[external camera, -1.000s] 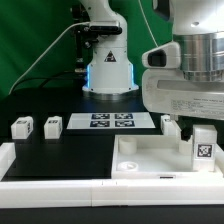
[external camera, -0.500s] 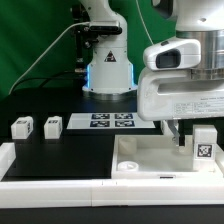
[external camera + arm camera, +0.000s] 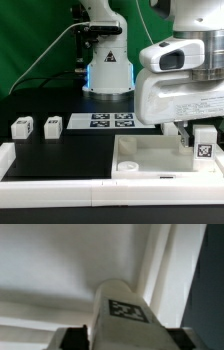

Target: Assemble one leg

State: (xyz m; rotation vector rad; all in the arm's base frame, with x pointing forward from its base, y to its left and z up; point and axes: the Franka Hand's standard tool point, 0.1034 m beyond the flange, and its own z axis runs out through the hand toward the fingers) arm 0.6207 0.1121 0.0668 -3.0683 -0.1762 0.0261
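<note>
Standing upright at the tray's near right corner in the exterior view, the leg sits between the gripper fingers. Fingers are still closing around it, though contact is partly hidden. Two other legs rest well apart on the surface.

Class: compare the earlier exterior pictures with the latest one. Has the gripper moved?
Yes. Against the fixed marker board, the gripper has shifted slightly toward the exterior view's left, over the leg standing in the tray-like piece.

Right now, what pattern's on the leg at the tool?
White leg with a black-and-white square tag on its face; clearest in the wrist view.
</note>
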